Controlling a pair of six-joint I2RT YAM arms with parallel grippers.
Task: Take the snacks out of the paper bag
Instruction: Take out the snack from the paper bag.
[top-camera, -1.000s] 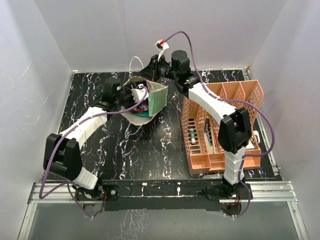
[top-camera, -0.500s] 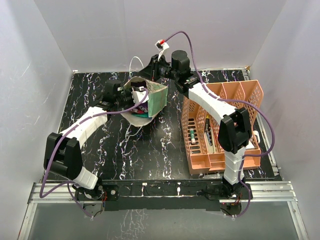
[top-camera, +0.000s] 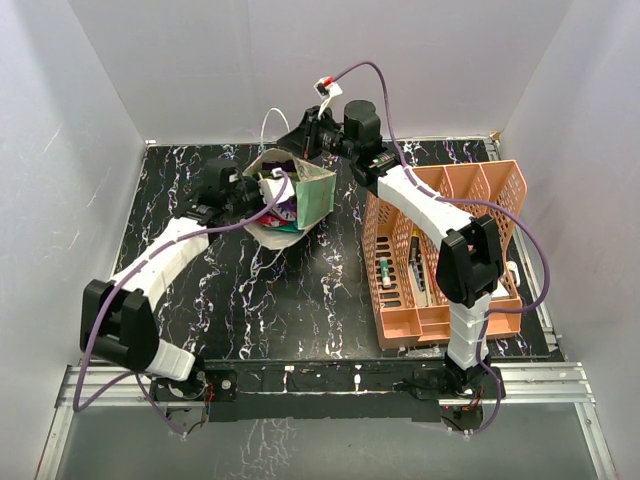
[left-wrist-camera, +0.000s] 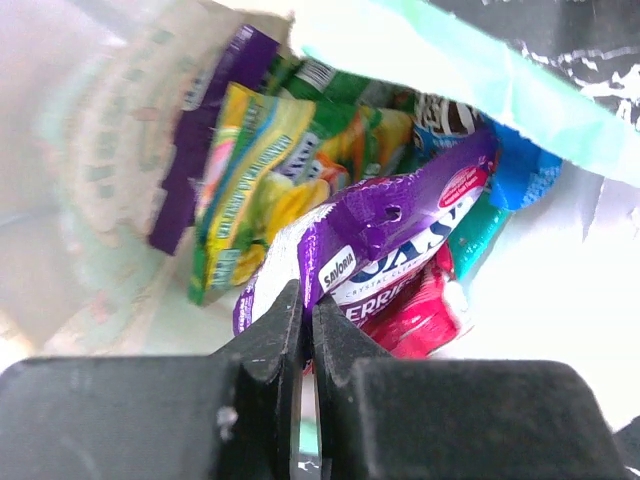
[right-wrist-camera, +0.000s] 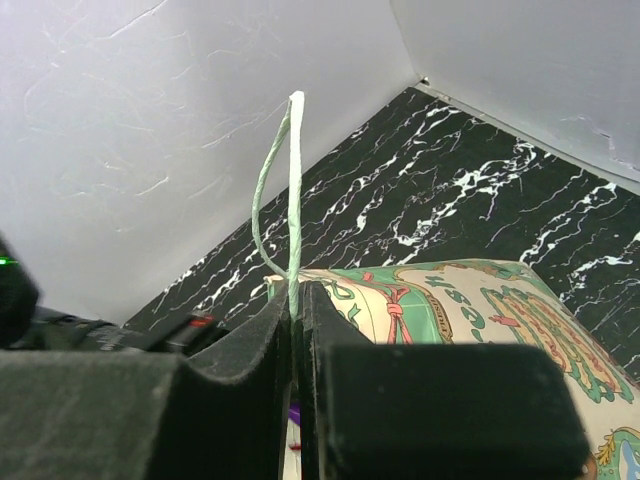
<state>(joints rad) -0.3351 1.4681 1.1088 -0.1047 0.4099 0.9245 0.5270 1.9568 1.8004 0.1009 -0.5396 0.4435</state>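
The paper bag (top-camera: 312, 196) lies tipped on the black marbled table with its mouth facing left. My right gripper (top-camera: 303, 140) is shut on the bag's thin cord handle (right-wrist-camera: 293, 180), just above the printed cream side of the bag (right-wrist-camera: 470, 300). My left gripper (top-camera: 262, 190) reaches into the bag's mouth. In the left wrist view it (left-wrist-camera: 308, 305) is shut on the lower edge of a purple snack packet (left-wrist-camera: 400, 220). Behind that lie a yellow-green packet (left-wrist-camera: 250, 170), a red packet (left-wrist-camera: 425, 315) and teal (left-wrist-camera: 478, 235) and blue (left-wrist-camera: 520, 170) ones, all inside the bag.
A peach slotted plastic organiser (top-camera: 490, 185) with small items stands at the right of the table, under the right arm. White walls close in the back and both sides. A loop of white cord (top-camera: 266, 125) sticks up behind the bag.
My left gripper has gone from open to shut on the purple packet inside the bag and moved slightly to the left. The right gripper still holds the handle in the same place.
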